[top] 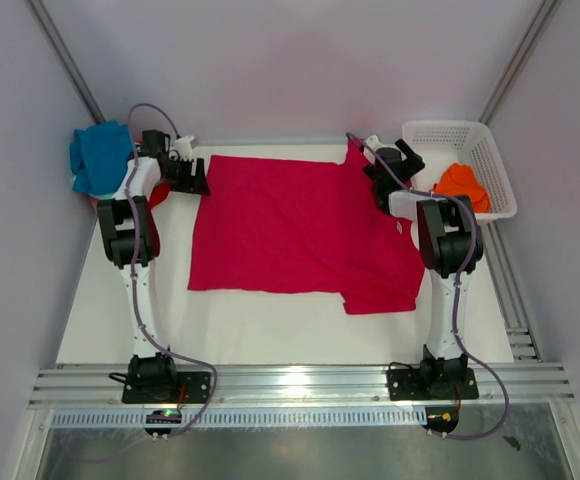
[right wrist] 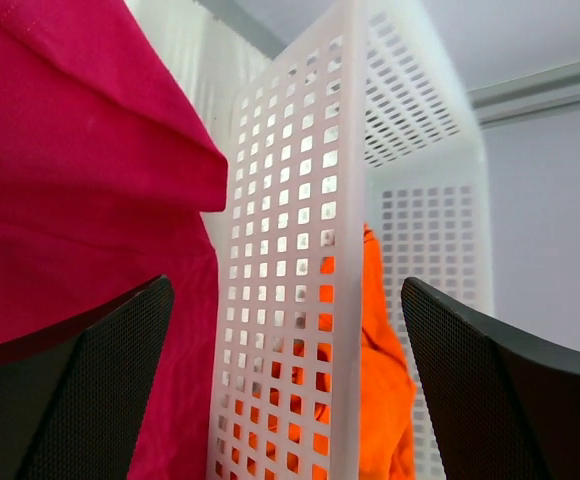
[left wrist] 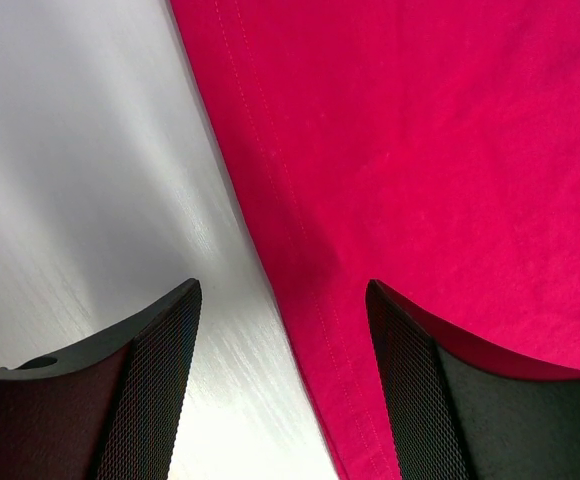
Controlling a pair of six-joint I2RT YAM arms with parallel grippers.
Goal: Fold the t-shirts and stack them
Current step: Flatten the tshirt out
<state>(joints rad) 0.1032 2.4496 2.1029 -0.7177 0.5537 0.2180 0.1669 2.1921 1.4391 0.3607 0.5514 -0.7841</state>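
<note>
A large crimson t-shirt (top: 300,225) lies spread flat on the white table, one sleeve reaching the near right. My left gripper (top: 185,176) hovers at its far left corner. In the left wrist view this gripper (left wrist: 283,300) is open, and the shirt's stitched hem (left wrist: 300,290) runs between the jaws without being pinched. My right gripper (top: 390,176) is by the shirt's far right corner. In the right wrist view it (right wrist: 285,300) stands wide open, facing the basket corner, with crimson cloth (right wrist: 80,200) to its left. An orange t-shirt (top: 462,183) lies in the basket.
The white lattice basket (top: 470,135) stands at the far right, close to my right gripper, its corner (right wrist: 300,200) straight ahead of the jaws. Blue and teal t-shirts (top: 100,155) are heaped at the far left, with a bit of red cloth (top: 158,195) below them.
</note>
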